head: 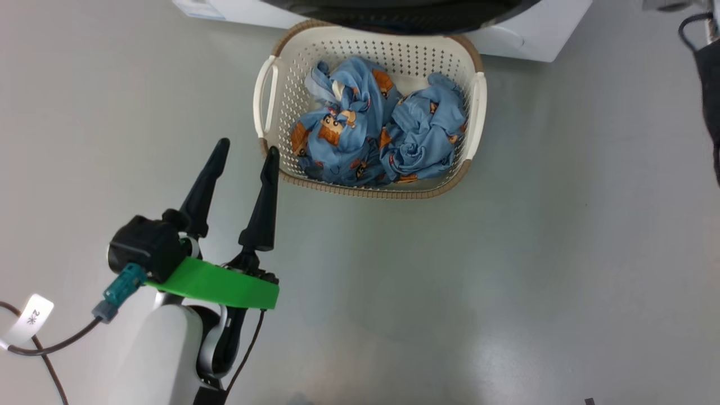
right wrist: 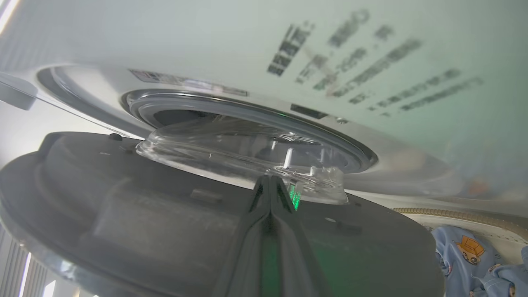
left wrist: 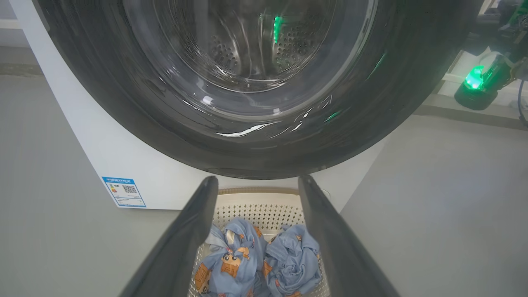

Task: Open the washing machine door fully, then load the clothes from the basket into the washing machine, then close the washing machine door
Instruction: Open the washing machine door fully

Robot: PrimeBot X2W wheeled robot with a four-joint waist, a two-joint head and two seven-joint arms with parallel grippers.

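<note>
- Writing: blue label with a QR code low on the washing machine front, text too small to read. The dark print on the machine in the right wrist view is blurred. White tag on a cable reads "2米".
- Count: 2 clothes bundles, side by side in 1 basket.
- Basket sits on the floor right against the machine.
- Washing machine door is ajar and overhangs the basket's far rim; glass bowl is out of the gasket opening.
- Left gripper: jaws released, empty, beside the basket's near-left corner.
- Right gripper: jaws clenched on nothing, tips at the door's inner face by the bowl.
</note>
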